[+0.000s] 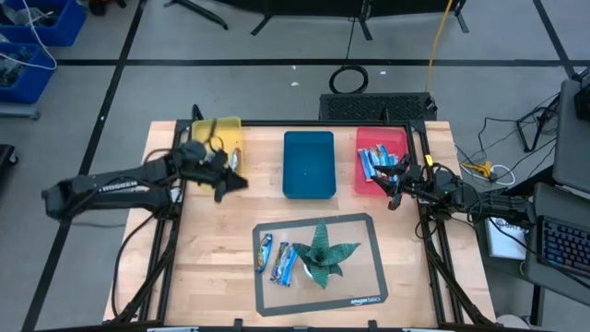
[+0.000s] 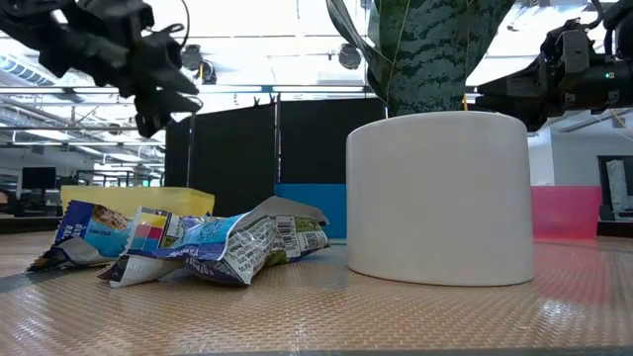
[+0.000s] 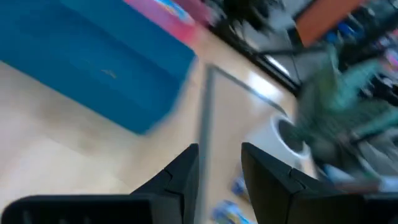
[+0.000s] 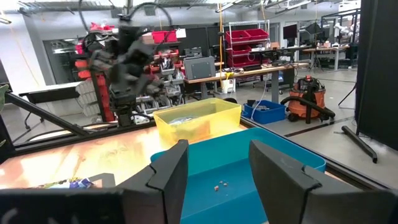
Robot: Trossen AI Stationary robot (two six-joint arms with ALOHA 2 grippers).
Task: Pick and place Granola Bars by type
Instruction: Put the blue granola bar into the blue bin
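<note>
Several blue-wrapped granola bars (image 1: 376,162) lie in the red tray (image 1: 367,136). A few more granola bars (image 1: 279,259) lie on the grey mat, left of the potted plant; in the low view these crumpled wrappers (image 2: 198,245) lie flat on the mat. My left gripper (image 1: 229,177) hovers open and empty above the table between the yellow tray (image 1: 224,127) and the blue tray (image 1: 308,164); its wrist view (image 3: 220,168) looks toward the mat. My right gripper (image 1: 393,188) is open and empty at the red tray's near edge, fingers (image 4: 171,168) pointing across the blue tray.
The white pot (image 2: 440,198) with the green leafy plant (image 1: 323,249) stands on the mat (image 1: 359,300) near the table's front. The blue tray (image 4: 261,162) holds only crumbs. Something pale lies in the yellow tray (image 4: 196,118). Bare wood shows left and right of the mat.
</note>
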